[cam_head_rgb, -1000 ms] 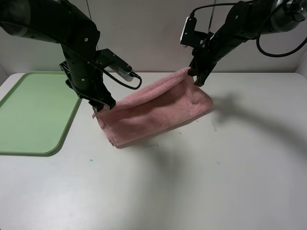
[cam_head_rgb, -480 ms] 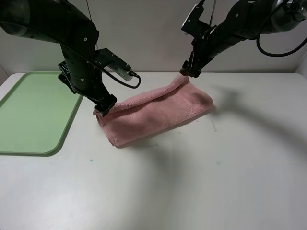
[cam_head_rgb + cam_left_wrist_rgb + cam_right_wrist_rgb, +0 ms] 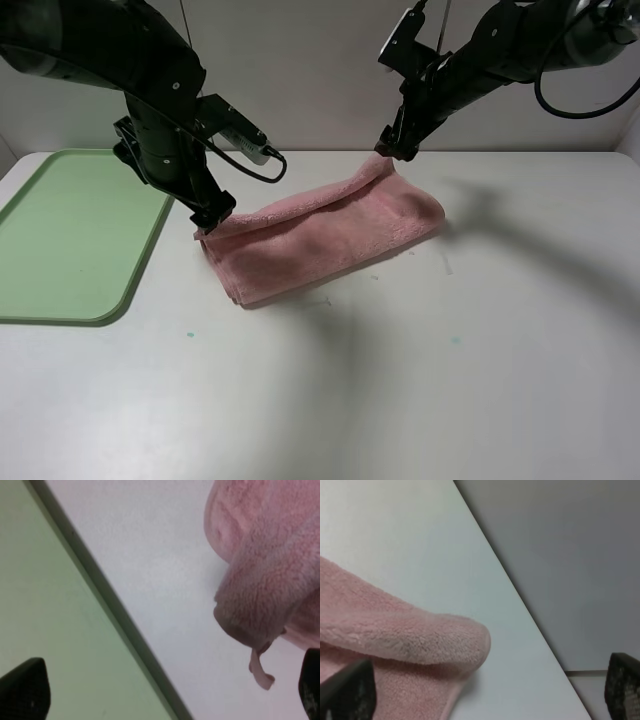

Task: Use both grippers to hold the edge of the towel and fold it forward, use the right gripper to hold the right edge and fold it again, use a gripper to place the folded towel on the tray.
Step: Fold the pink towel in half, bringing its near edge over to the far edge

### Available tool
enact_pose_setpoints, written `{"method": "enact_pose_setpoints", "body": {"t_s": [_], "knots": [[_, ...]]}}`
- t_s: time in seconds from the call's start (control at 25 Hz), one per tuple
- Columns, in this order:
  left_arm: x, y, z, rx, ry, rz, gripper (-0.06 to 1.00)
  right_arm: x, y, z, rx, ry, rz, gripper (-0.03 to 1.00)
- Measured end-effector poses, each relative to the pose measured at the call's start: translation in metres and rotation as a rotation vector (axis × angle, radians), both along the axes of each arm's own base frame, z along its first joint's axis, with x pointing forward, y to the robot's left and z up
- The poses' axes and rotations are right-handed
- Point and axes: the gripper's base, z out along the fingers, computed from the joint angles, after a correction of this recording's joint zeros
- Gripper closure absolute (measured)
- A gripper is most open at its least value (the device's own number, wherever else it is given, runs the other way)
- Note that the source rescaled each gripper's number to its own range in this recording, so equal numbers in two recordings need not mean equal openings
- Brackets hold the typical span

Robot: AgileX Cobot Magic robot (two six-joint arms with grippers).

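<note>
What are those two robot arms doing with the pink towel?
They are folding it. The pink towel lies folded once on the white table. The left pincer and the right pincer hover open by its two far corners, holding nothing. The second fold and the move to the green tray are not yet done.

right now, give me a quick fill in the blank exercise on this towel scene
1. The folded pink towel lies on the white ____.
2. The tray, left of it in the high view, is light ____.
3. The left claw and right claw both stand ____, holding nothing.
Missing words: table; green; open
</note>
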Motion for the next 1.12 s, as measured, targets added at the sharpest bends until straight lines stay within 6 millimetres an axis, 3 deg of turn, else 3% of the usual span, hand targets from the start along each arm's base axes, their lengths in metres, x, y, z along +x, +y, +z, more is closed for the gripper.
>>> {"method": "enact_pose_setpoints", "body": {"t_s": [0.56, 1.12], "knots": [[-0.003, -0.002, -0.003, -0.028, 0.042, 0.006, -0.05, 0.0, 0.0, 0.0, 0.001, 0.0, -0.001, -0.03], [0.008, 0.0, -0.034, 0.103, 0.049, -0.083, -0.06, 0.0, 0.0, 0.0, 0.002, -0.001, -0.001, -0.03]]}}
